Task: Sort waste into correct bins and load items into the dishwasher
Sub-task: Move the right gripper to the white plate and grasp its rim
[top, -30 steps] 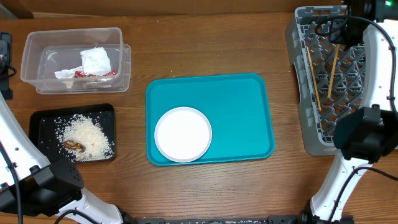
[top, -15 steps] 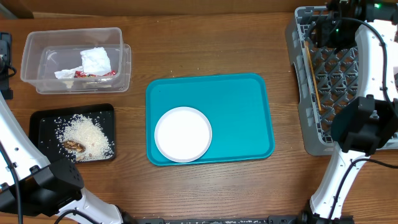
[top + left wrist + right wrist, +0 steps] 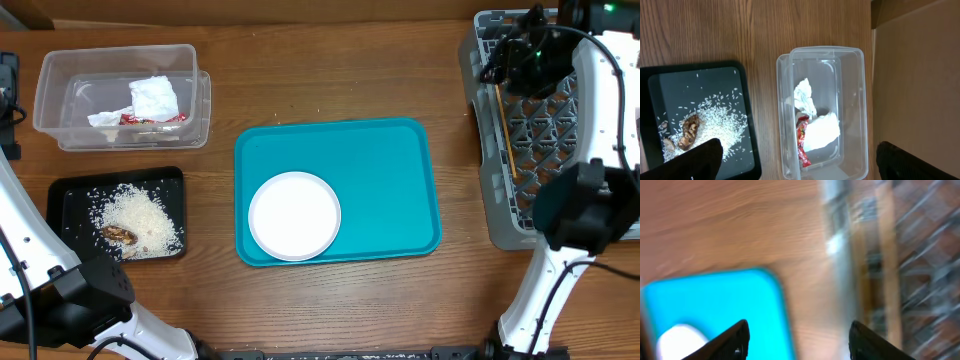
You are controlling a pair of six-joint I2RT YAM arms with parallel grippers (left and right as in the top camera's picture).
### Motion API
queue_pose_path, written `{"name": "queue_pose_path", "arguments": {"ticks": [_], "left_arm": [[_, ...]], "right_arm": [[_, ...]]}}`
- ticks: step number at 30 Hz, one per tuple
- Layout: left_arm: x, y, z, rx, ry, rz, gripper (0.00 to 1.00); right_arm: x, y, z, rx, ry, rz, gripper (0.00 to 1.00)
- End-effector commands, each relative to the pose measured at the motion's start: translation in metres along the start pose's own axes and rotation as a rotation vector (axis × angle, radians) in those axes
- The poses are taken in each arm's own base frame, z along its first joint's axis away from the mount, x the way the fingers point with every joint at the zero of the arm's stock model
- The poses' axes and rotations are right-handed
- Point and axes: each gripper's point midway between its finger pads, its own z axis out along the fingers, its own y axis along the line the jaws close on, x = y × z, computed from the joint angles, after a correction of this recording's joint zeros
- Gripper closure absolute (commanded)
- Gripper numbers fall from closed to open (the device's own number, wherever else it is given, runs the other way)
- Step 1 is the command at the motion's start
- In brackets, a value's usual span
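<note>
Hanging over the table's far-left corner, the left gripper (image 3: 800, 161) gapes wide and empty above the clear tub (image 3: 48, 100), which holds the napkin (image 3: 155, 97) and red wrapper (image 3: 135, 118). Rice (image 3: 140, 215) and a food scrap (image 3: 119, 234) lie in the black tray (image 3: 70, 195) at the left edge. The white plate (image 3: 294, 215) sits in the teal tray's (image 3: 380, 190) near-left corner. A chopstick (image 3: 506, 135) lies in the dish rack (image 3: 497, 215) at the right edge. The right gripper (image 3: 800, 341) above it looks released, though blurred.

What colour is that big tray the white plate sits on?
Teal; the tray shows best overhead.

table: wooden table (image 3: 320, 80) | on it: clear tub (image 3: 50, 100) | black tray (image 3: 70, 195) | teal tray (image 3: 380, 180) | grey rack (image 3: 500, 215)
</note>
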Motion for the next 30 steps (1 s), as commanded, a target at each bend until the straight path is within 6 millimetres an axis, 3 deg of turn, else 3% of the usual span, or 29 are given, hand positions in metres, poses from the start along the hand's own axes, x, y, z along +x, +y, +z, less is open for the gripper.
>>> {"name": "queue_pose_path", "arguments": {"ticks": [1, 6, 9, 13, 16, 19, 24, 25, 27, 28, 30], "left_arm": [[-0.001, 0.002, 0.003, -0.015, -0.013, -0.007, 0.00], [-0.001, 0.002, 0.003, -0.015, -0.013, -0.007, 0.00], [-0.001, 0.002, 0.003, -0.015, -0.013, -0.007, 0.00], [-0.001, 0.002, 0.003, -0.015, -0.013, -0.007, 0.00], [-0.001, 0.002, 0.003, -0.015, -0.013, -0.007, 0.00], [-0.001, 0.002, 0.003, -0.015, -0.013, -0.007, 0.00], [-0.001, 0.002, 0.003, -0.015, -0.013, -0.007, 0.00], [-0.001, 0.002, 0.003, -0.015, -0.013, -0.007, 0.00], [-0.001, 0.002, 0.003, -0.015, -0.013, -0.007, 0.00], [-0.001, 0.002, 0.003, -0.015, -0.013, -0.007, 0.00], [-0.001, 0.002, 0.003, -0.015, -0.013, -0.007, 0.00]], "right_arm": [[0.028, 0.071, -0.028, -0.158, 0.029, -0.058, 0.34], [0.082, 0.116, 0.016, -0.133, 0.244, -0.145, 0.28], [0.115, 0.140, 0.052, -0.119, 0.346, -0.219, 0.00], [0.155, 0.164, 0.099, -0.096, 0.435, -0.275, 0.00], [0.174, 0.163, 0.130, 0.026, 0.441, -0.234, 0.00], [0.187, 0.163, 0.149, 0.117, 0.426, -0.202, 0.00], [0.208, 0.186, 0.169, 0.121, 0.411, -0.310, 0.00], [0.212, 0.191, 0.174, 0.117, 0.402, -0.332, 0.01], [0.215, 0.196, 0.181, 0.137, 0.376, -0.343, 0.36], [0.215, 0.195, 0.185, 0.172, 0.353, -0.316, 0.46], [0.217, 0.190, 0.191, 0.241, 0.312, -0.249, 0.50]]}}
